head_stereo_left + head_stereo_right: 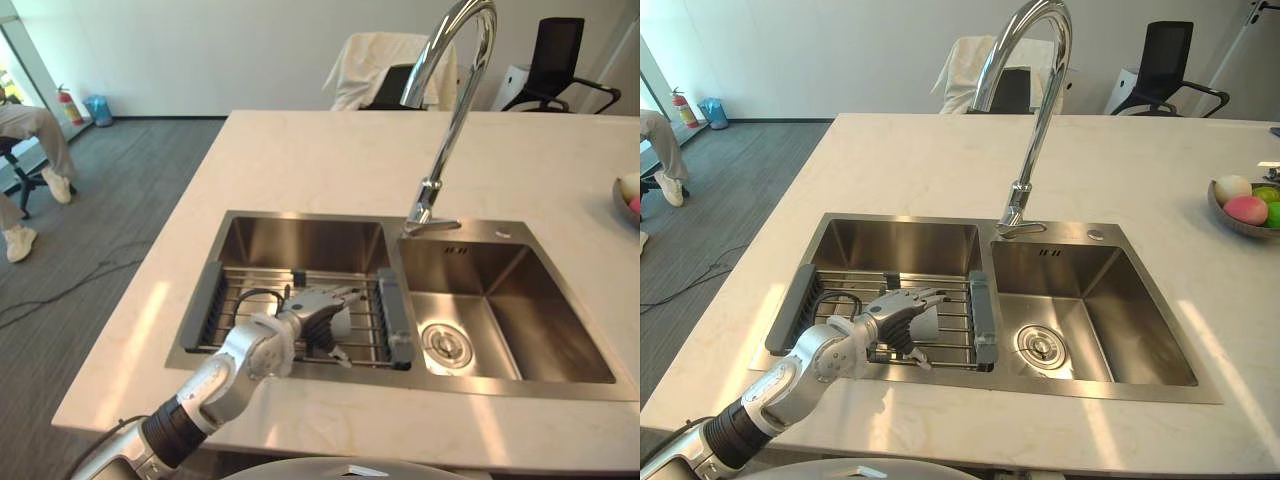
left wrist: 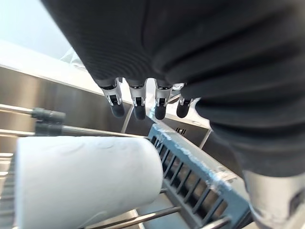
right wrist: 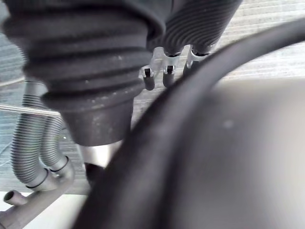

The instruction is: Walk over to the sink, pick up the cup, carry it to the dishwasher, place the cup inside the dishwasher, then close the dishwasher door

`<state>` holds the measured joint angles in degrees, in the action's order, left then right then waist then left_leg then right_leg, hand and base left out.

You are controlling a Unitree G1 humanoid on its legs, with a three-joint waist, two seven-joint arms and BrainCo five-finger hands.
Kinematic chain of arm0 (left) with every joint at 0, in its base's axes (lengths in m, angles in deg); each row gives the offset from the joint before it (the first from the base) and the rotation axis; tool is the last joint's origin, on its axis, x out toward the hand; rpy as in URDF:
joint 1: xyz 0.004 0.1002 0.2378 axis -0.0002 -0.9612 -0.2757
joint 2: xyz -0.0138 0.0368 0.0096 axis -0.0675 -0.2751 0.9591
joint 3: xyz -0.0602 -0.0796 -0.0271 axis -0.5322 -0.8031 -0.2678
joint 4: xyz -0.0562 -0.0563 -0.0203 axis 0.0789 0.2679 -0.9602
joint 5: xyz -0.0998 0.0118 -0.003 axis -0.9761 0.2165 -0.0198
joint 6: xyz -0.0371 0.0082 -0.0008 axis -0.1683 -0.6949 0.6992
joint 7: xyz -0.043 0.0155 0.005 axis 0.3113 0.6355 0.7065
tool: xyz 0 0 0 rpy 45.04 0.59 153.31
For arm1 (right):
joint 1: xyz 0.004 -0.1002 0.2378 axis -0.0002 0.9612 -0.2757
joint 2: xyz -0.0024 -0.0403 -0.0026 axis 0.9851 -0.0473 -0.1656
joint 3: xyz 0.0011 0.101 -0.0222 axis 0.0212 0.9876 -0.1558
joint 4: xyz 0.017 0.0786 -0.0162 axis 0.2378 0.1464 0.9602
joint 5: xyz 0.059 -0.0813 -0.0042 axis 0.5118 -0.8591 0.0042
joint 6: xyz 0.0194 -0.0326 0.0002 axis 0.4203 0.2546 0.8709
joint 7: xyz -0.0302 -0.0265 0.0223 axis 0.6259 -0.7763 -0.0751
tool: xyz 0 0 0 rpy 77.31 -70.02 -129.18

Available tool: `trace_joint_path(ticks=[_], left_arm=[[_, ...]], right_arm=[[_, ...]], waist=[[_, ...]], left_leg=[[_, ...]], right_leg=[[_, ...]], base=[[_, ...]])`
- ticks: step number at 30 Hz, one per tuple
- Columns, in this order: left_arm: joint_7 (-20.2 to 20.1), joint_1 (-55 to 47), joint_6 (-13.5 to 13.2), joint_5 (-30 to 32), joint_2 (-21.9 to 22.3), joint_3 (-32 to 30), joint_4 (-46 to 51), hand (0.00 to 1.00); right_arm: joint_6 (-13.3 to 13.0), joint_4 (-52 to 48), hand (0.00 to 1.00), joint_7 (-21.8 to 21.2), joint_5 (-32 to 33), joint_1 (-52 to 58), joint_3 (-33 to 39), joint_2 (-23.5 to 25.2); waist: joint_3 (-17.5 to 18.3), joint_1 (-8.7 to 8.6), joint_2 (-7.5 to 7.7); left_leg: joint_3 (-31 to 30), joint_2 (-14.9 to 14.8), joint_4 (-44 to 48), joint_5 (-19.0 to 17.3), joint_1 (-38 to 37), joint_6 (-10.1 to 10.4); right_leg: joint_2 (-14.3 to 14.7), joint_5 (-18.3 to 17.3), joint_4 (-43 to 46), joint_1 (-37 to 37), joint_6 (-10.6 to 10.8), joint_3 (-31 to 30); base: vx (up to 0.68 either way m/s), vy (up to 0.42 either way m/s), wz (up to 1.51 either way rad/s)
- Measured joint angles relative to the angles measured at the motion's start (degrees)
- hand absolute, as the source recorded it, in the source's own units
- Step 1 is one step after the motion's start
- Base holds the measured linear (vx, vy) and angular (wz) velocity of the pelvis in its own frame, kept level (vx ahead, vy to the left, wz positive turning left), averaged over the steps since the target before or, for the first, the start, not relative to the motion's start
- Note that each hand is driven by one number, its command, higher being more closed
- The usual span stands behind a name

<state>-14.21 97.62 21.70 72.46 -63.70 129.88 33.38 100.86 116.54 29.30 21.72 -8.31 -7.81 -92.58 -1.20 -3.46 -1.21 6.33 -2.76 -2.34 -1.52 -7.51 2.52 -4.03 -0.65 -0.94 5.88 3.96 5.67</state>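
left wrist view: the open left hand [image 2: 138, 102] hovers over the white cup [image 2: 86, 181] lying on the rack [image 2: 200, 186]. probably light, stiff, slick; grip round its middle.

A pale stone-look desk [image 1: 1120, 160] carries a tall chrome gooseneck faucet [image 1: 1040, 130] near its middle. Just left of the faucet's base lies a wire drying rack [image 1: 950, 330] with grey plastic ends. At the desk's far right edge sits a dark bowl [image 1: 1230, 226] of fruit [image 1: 1246, 208], pink, white and green. Beyond the desk stand a black office chair [image 1: 1165, 60] and a chair draped in cream cloth [image 1: 965, 65]. By the far wall, on grey carpet [image 1: 110, 210], are a red fire extinguisher [image 1: 678, 105] and a blue bin [image 1: 712, 112]. A seated person's leg [image 1: 40, 140] shows at the left.
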Motion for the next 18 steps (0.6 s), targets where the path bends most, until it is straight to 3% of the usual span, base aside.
trace_joint_path(ticks=[5, 18], left_arm=[[0.3, -1.7, 1.5, 0.1, -0.6, 0.0, -0.2, 0.0], [6.3, -1.7, 4.6, 0.0, 1.1, 0.0, -3.7, 0.0]], right_arm=[[0.0, 0.0, 0.0, 0.0, 0.0, -0.2, -0.1, 0.0], [1.4, 0.1, 0.0, 0.0, -1.3, -1.0, -0.4, 0.2]], waist=[[-0.1, -0.35, 0.22], [-0.5, -1.54, 0.65]], left_leg=[[0.2, 0.3, -2.0, 0.9, -1.3, -0.1], [1.5, 0.3, -2.1, 0.8, -1.7, -0.1]], right_leg=[[-0.1, 0.2, -0.5, 0.5, 0.2, 0.0], [-0.1, 1.6, -3.0, 1.8, 0.3, -0.4]], base=[[0.0, 0.0, 0.0], [-0.01, -0.005, -0.02]])
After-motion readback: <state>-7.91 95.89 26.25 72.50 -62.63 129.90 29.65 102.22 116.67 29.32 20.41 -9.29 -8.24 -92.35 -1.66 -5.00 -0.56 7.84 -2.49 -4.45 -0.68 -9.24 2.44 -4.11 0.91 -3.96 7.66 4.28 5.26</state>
